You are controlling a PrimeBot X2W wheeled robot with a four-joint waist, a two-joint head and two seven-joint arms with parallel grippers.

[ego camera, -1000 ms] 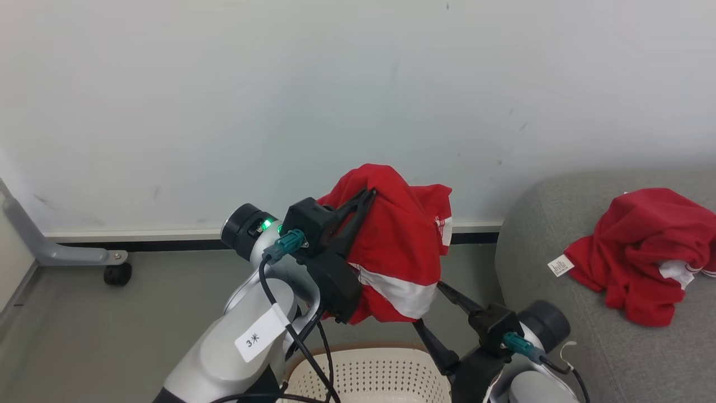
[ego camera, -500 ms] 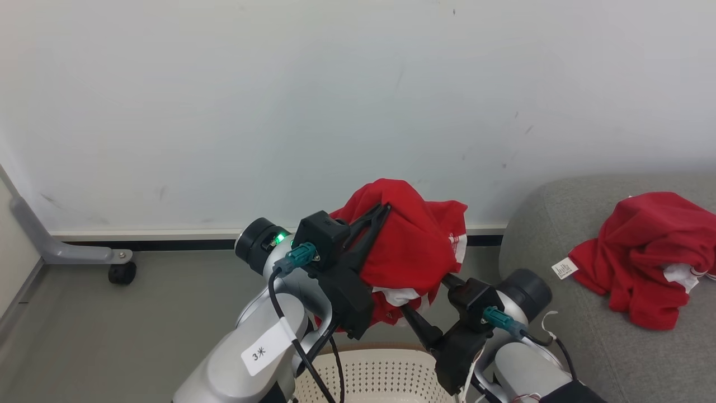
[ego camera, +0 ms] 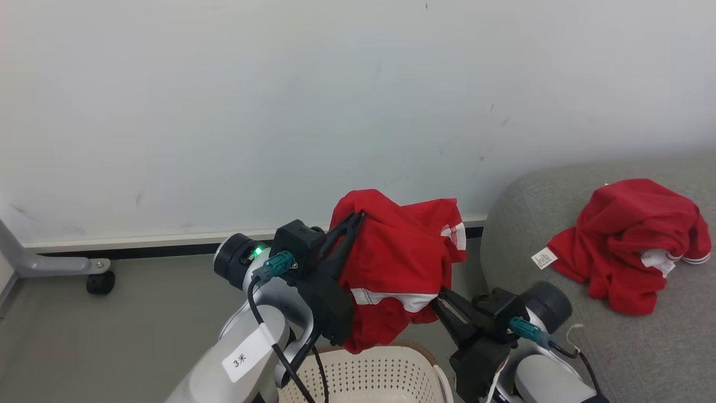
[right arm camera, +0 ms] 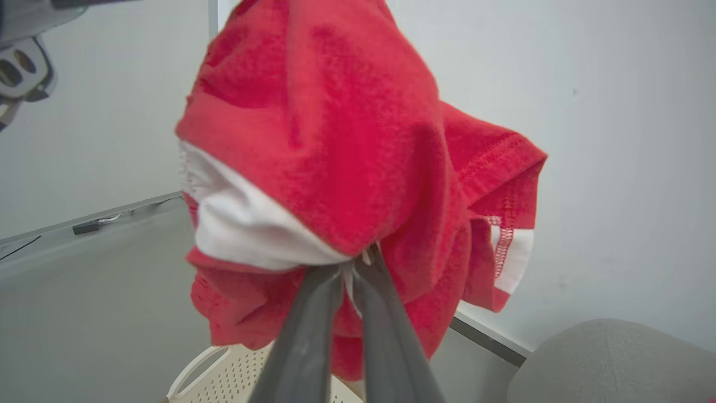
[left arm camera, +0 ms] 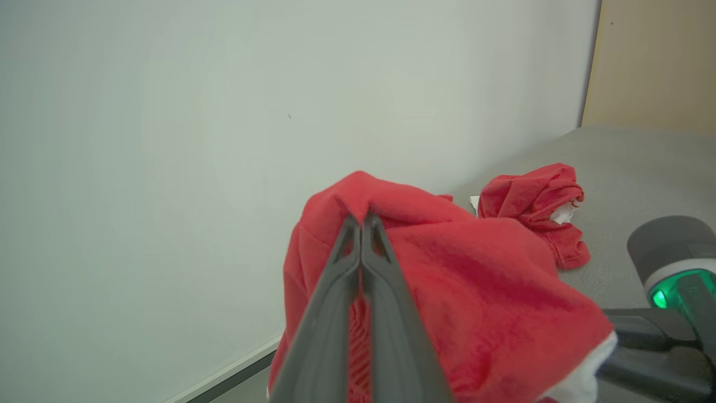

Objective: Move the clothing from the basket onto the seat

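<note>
Judged roughly midway through. Lifted clear of the basket [ego camera: 369,375] and hanging above it, strung between the two grippers: one piece of the clothing [ego camera: 397,252], red with a white panel, not yet on the seat [ego camera: 643,347]. Already delivered, well off to the right of the right gripper and crumpled on the grey cushion: the other red garment [ego camera: 626,240], with a small white label at its left edge. Left to do, by judgement only: carry the lifted piece rightward until over the seat, let go on both sides, then look into the basket again. Cannot tell from these views whether anything remains inside, with only a perforated stretch and part of the cream rim on show below the grippers. As for pose, from the left: left gripper [ego camera: 353,217] raised on a bent pale forearm, pointing up and to the right, clenched tight on the topmost fold of the clothing, with the fabric draped down and away to its right. In the left wrist view, two dark fingers [left arm camera: 335,291] pressed together right up to the red peak. Further right and lower: right gripper [ego camera: 435,299] angled up and to the left toward its partner, likewise clamped, pinching the bunched lower edge of the same piece near the junction of white panel and red. Seat just to the right of that wrist, close enough for a short swing, by the look of it.
</note>
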